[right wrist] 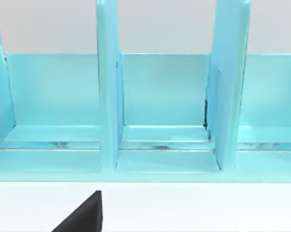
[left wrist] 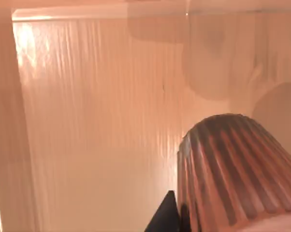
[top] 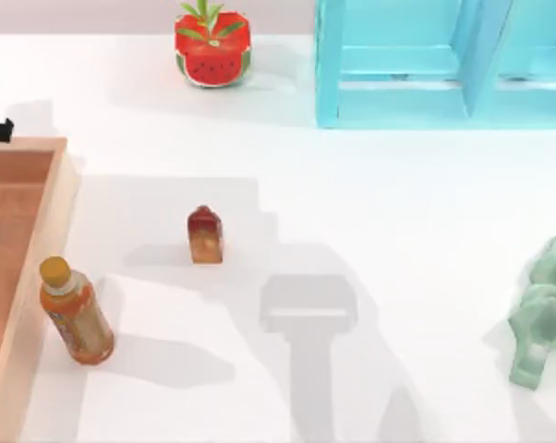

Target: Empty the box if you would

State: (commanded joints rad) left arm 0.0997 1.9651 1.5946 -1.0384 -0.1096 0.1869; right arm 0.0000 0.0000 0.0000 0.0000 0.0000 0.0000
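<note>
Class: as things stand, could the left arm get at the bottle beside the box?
Probably yes. The bottle stands upright on the table just outside the box's right rim, on the table's left side, with nothing over it or leaning on it.

A rendered tabletop test scene: plain white table (top: 398,203) (turquoise shelf unit (top: 444,65) behind).

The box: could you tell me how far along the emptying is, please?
Not quite done: a bottle and a small red item stand on the table outside the box. In hand: the left gripper is over the box floor beside a ribbed brown thing. Left: lifting that out. The right gripper faces the shelf.
</note>
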